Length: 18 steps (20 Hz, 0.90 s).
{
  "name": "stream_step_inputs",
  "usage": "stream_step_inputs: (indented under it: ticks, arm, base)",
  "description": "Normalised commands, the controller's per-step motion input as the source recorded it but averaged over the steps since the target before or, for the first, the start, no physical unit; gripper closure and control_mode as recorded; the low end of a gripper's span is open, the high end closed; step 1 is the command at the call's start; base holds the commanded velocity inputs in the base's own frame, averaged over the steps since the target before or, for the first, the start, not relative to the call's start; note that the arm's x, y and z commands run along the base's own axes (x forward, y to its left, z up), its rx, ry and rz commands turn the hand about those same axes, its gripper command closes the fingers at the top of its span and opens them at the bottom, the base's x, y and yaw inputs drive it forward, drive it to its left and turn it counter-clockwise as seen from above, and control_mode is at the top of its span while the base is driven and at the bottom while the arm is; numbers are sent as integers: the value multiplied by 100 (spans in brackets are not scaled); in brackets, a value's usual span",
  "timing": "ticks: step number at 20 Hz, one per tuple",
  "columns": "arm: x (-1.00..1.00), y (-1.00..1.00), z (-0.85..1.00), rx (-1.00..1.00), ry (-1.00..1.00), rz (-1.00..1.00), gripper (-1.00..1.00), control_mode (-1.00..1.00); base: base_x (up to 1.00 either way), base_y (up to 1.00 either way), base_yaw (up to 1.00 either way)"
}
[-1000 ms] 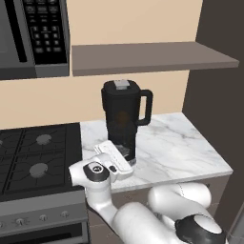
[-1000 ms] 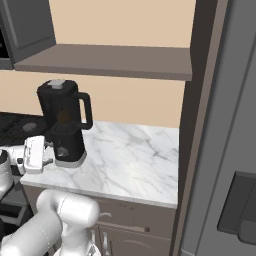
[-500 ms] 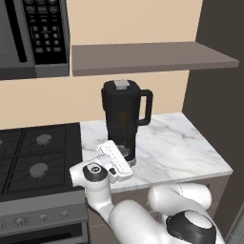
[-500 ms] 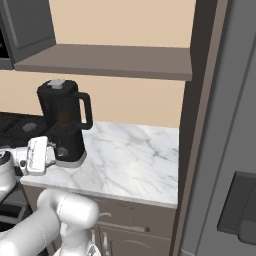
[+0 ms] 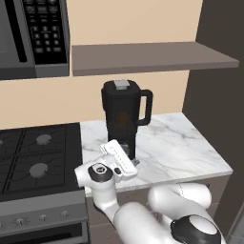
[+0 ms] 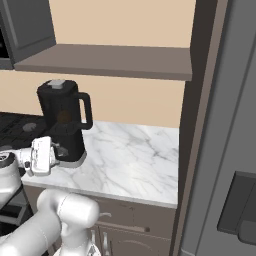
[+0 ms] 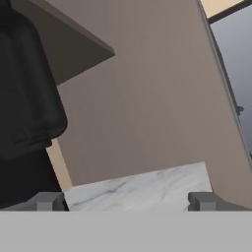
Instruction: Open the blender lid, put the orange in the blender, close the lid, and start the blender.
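The black blender [image 5: 125,119] stands on the marble counter [image 5: 176,147], its handle pointing right. The blender lid [image 5: 122,86], with its grey centre plug, sits flat on the jar. Through the dark jar a dim orange patch, the orange [image 5: 123,117], shows inside. My gripper [image 5: 133,161] hovers low at the front of the blender's base, just left of the foot in the right base view [image 6: 56,150]. In the hand view its fingertips [image 7: 49,201] stand wide apart, open with nothing between them, and the blender [image 7: 24,98] looms at the left.
A gas stove [image 5: 38,157] adjoins the counter on the left, with a microwave [image 5: 33,38] above it. A brown shelf [image 5: 147,57] hangs over the blender. A tall dark cabinet panel [image 6: 200,125] bounds the counter on the right.
The hand has crept a little to the right, closer to the blender's base. The blender and lid have not moved.
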Motion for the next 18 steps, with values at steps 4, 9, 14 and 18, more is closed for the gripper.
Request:
stream_step_inputs:
  ticks: [4,9,14,18]
  arm:
    - [1,0,-11,0,0,6,-100,-100]
    - [10,0,-1,0,0,8,-100,-100]
    - [5,-2,0,0,-3,10,-100,-100]
    - [3,-3,-3,0,-2,10,-100,-100]
  base:
    - [0,0,0]
    - [0,0,0]
    - [0,0,0]
    - [0,0,0]
